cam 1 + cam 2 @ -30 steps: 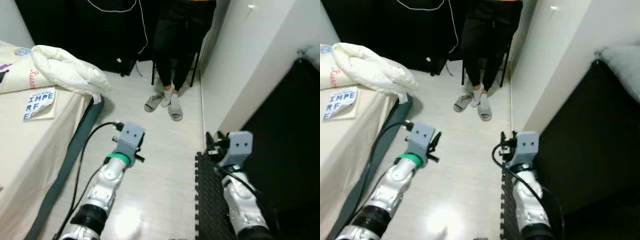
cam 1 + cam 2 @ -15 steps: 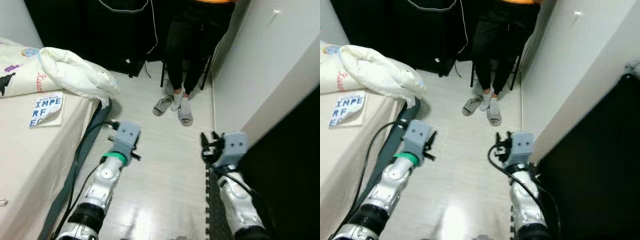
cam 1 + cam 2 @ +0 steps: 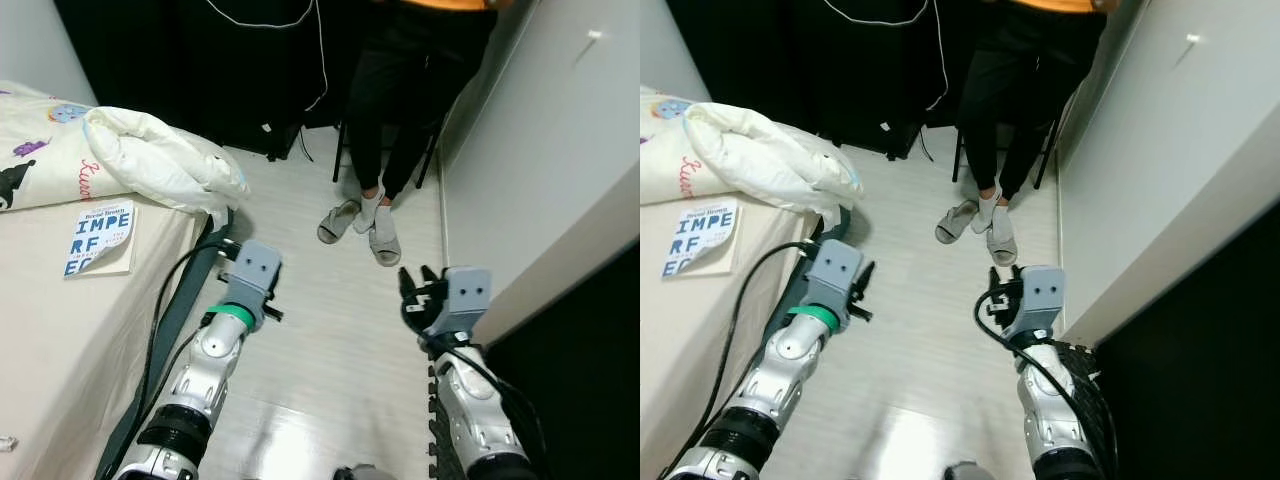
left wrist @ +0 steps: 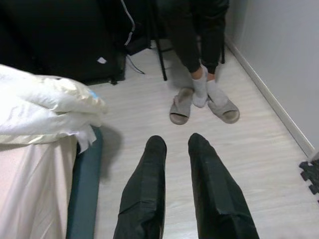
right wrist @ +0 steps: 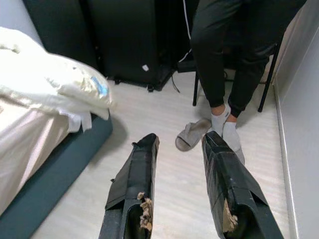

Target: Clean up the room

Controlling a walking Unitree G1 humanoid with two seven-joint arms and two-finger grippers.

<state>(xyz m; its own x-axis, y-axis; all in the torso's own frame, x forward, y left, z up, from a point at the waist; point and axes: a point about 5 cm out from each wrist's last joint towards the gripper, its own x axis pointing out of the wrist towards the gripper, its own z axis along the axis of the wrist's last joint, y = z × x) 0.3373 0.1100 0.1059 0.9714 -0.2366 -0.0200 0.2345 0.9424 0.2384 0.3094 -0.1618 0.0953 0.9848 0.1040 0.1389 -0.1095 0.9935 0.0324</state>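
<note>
A book [image 3: 103, 236] with large blue letters lies on the beige bed [image 3: 60, 340] to my left. Beside it a white duvet [image 3: 160, 160] is bunched up at the bed's edge. My left gripper [image 4: 176, 143] hovers over the pale wooden floor by the bedside, fingers slightly open and holding nothing. My right gripper [image 5: 180, 139] is held out at about the same height, open and empty, pointing toward a pair of grey slippers [image 5: 192, 135]. Both arms appear in the left eye view, the left gripper [image 3: 272, 300] near the bed and the right gripper [image 3: 414, 288] near the wall.
A person in black trousers [image 3: 400, 110] sits on a chair straight ahead, feet in socks on the slippers [image 3: 345, 218]. Dark furniture [image 3: 200, 60] with a white cable stands behind. A white wall [image 3: 540, 160] runs along the right, with a black foam mat [image 3: 440, 445] below.
The whole picture has shifted, so the camera has moved: the person and bed sit further right and lower, and the dark shape on the right has shrunk. Both arms have moved with the camera.
</note>
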